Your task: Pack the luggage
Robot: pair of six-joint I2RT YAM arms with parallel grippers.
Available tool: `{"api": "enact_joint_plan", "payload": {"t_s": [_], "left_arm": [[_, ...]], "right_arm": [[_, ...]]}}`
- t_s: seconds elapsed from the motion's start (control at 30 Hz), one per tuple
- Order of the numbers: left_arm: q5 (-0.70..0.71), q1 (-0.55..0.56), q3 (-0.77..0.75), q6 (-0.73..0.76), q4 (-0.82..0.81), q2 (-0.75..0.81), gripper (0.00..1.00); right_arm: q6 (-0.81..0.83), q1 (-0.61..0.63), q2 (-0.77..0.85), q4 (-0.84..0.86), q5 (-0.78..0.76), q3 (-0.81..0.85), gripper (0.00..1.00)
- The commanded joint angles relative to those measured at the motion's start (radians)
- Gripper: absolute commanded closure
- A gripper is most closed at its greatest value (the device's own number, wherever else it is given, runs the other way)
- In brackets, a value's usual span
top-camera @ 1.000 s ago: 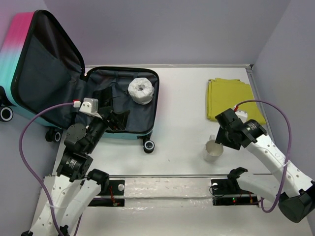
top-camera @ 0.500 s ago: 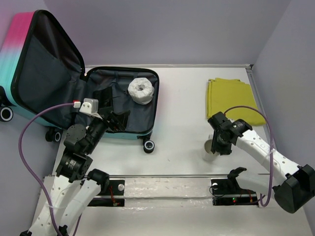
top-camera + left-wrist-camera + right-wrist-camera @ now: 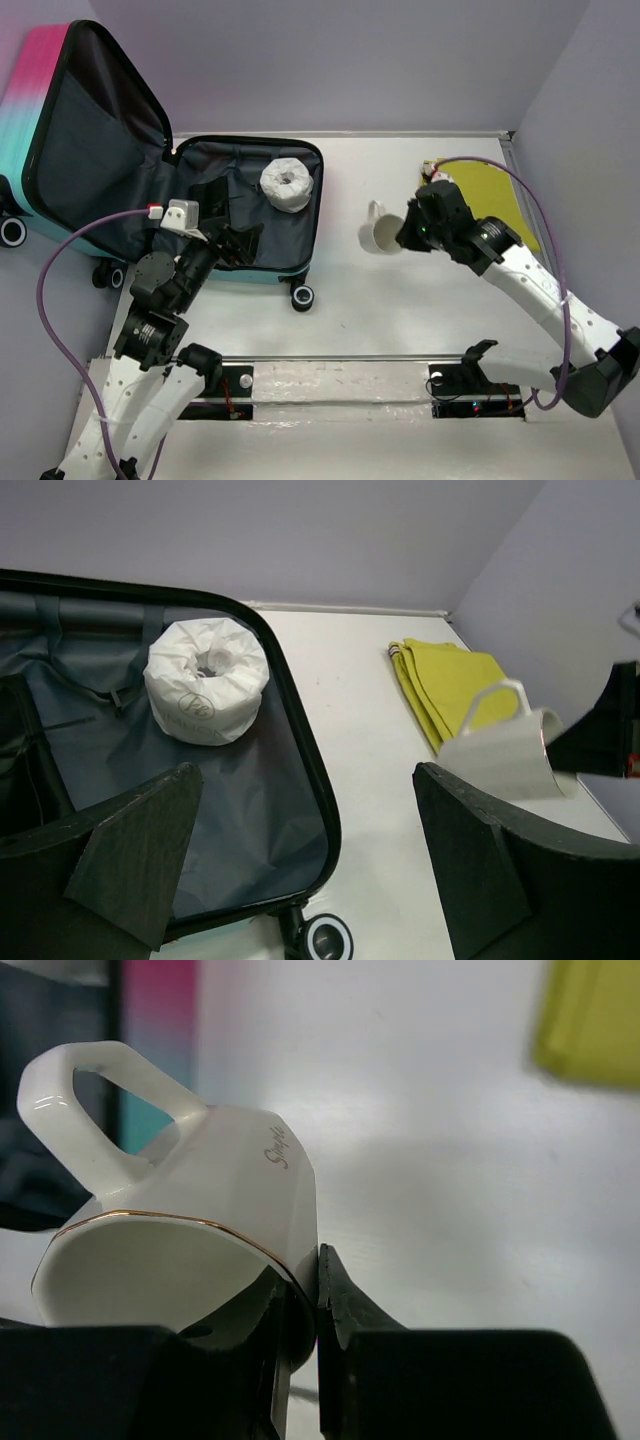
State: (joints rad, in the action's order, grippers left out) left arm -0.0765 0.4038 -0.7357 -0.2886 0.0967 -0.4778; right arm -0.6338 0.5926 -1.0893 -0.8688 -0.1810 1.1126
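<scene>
Over the table, from the overhead camera, you are carrying a white mug (image 3: 378, 232) in the right pincer (image 3: 403, 237), which is clamping on the mug's rim. The mug is lying tipped on its side and appears to be lifted, its handle pointing away from the arm bases. The luggage (image 3: 292, 238) is lying open well to this pincer's left, its lid standing up at the far left. A wrapped paper roll (image 3: 288, 184) is sitting on the lining. A folded yellow cloth (image 3: 492, 188) is lying just behind this pincer, to its right. Your right arm is reaching forward and leftward, its wrist turned toward the case. Your left pincer (image 3: 228, 236) is hovering over the near part of the lining.

From the left wrist camera, that pincer's fingers (image 3: 140, 850) are standing wide apart and holding nothing. The roll is lying ahead of them to the left, and the mug is hanging ahead to the right.

From the right wrist camera, the two fingers are pinching the mug's wall, one inside the mouth and one outside.

Assessment: you are partway through moving the mug to the case. The next move is calling for you to cross the case rim, lower the mug onto free lining beside the roll while staying clear of the left pincer, and only then part the fingers.
</scene>
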Motion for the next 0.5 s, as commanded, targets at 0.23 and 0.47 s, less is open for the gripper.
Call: {"api": "enact_joint_plan", "payload": {"t_s": [0.23,0.47], "left_arm": [[0.429,-0.049,-0.082,-0.150,0.077,-0.033,0.01],[0.526,-0.076,-0.096,-0.188,0.118,-0.038,0.01]], "right_arm": [[0.331,0.185,-0.615,0.798,0.144,0.551,0.93],[0.466,0.262,-0.967,0.806,0.089,0.869,0.93]]}}
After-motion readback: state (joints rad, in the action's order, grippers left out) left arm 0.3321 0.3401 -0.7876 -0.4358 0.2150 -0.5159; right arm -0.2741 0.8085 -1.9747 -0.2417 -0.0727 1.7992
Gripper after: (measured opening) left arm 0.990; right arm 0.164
